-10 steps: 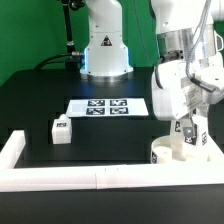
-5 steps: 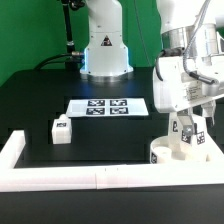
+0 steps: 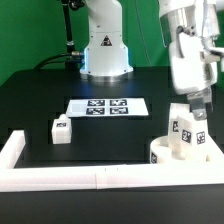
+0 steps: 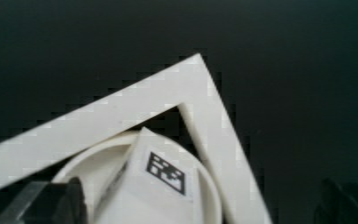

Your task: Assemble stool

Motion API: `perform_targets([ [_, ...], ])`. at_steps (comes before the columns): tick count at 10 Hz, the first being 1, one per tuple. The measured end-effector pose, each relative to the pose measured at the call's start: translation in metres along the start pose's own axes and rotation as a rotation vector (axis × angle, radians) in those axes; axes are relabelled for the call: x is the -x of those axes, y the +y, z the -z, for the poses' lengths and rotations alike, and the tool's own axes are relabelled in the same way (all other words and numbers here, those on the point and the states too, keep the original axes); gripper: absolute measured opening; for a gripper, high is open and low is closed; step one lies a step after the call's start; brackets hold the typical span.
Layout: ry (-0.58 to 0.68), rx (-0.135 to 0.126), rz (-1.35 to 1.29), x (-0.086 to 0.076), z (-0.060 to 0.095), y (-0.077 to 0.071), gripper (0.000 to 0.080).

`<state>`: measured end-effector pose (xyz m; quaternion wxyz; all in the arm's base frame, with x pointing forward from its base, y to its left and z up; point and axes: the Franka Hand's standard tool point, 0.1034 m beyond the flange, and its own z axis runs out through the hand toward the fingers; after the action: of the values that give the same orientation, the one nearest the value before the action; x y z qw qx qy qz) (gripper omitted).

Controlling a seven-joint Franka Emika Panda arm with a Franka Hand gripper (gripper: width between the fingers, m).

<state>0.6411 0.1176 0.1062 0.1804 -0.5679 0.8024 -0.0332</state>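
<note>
White tagged leg (image 3: 180, 138) upright on round white seat (image 3: 160, 156); gripper (image 3: 200, 110) above leg, clear, jaws spread, empty.

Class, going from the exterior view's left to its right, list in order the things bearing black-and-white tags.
loose leg → marker board → upright leg
</note>
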Motion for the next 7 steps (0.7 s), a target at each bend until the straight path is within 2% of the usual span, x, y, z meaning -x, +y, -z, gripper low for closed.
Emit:
perform_targets([
  [1, -0.015, 0.017, 0.134, 0.0042, 0.006, -0.0051, 0.0649],
  [2, -0.017, 0.011, 0.228, 0.0067, 0.0097, -0.0105, 0.0649],
  [6, 0.005, 0.016, 0.519, 0.0027, 0.008, -0.011, 0.0649],
  [7, 0.004, 0.035, 0.723, 0.0042, 0.0083, -0.0126, 0.0649],
])
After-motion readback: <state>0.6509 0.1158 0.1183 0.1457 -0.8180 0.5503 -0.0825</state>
